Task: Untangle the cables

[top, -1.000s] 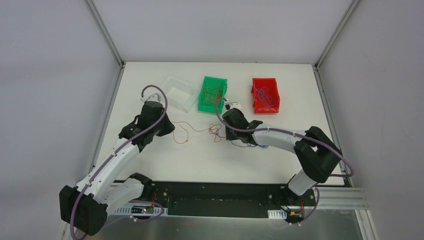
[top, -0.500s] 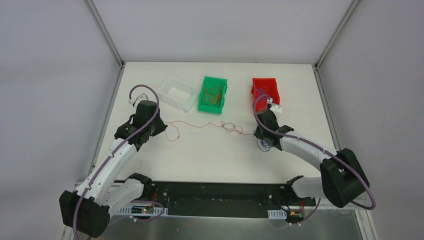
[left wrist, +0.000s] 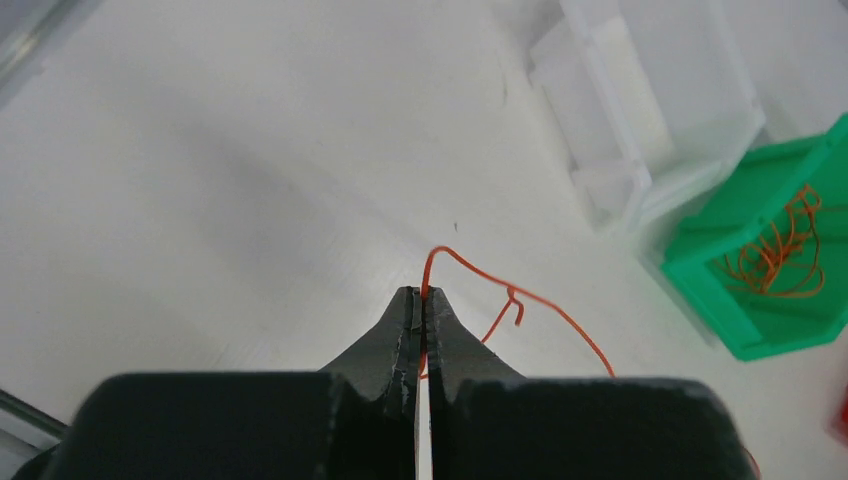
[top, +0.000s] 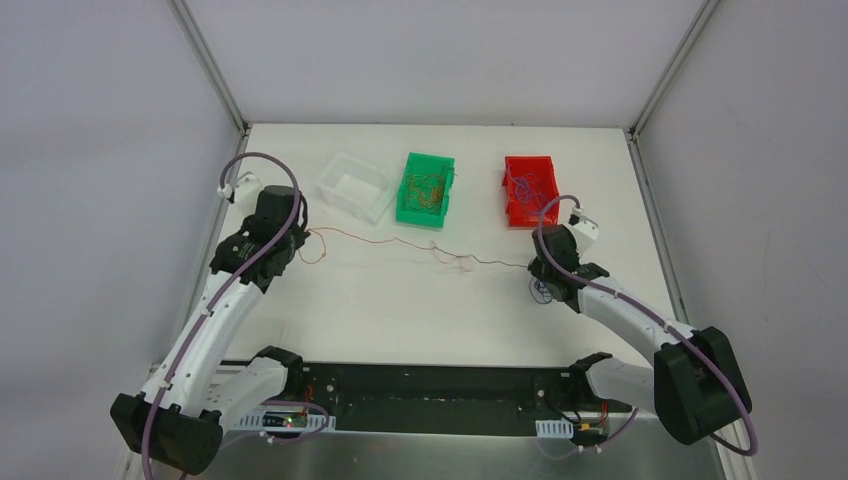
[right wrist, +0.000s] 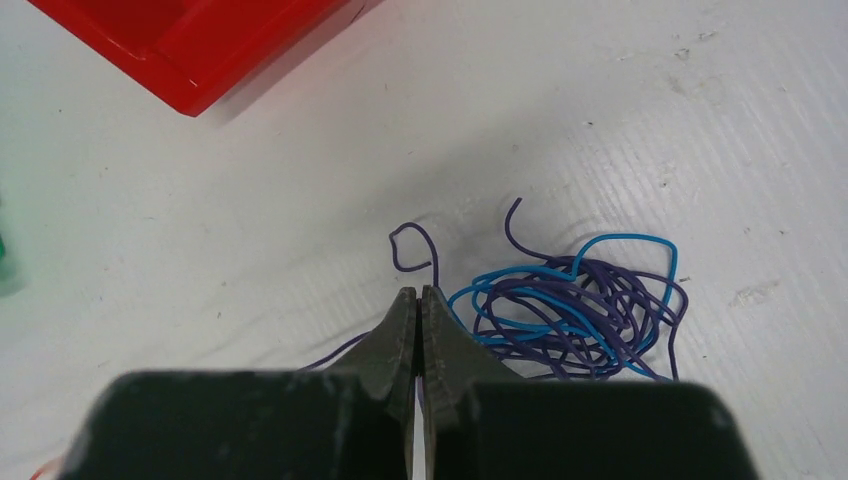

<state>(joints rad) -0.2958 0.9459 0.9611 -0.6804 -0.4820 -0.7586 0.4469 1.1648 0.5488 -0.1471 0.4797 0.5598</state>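
A thin orange-red cable (top: pixel 375 240) runs across the table from my left gripper (top: pixel 303 233) to a small knot (top: pixel 456 262). From the knot a dark purple strand (top: pixel 500 265) leads on to my right gripper (top: pixel 538 268). The left gripper (left wrist: pixel 422 296) is shut on the orange cable (left wrist: pixel 470 266), which curls out of its tips. The right gripper (right wrist: pixel 418 293) is shut on a purple cable (right wrist: pixel 417 237). Just to its right a loose tangle of blue and purple cables (right wrist: pixel 585 310) lies on the table.
A clear bin (top: pixel 353 186), a green bin (top: pixel 426 189) holding orange wires and a red bin (top: pixel 530 190) holding blue and purple wires stand in a row at the back. The clear bin's wall (left wrist: pixel 700 275) is near the left gripper. The red bin's corner (right wrist: pixel 190 50) is ahead of the right gripper.
Both arms have drawn apart, the left one leftward and back, the right one rightward. The orange and purple line between them is pulled nearly straight, with the knot now small at mid-span.
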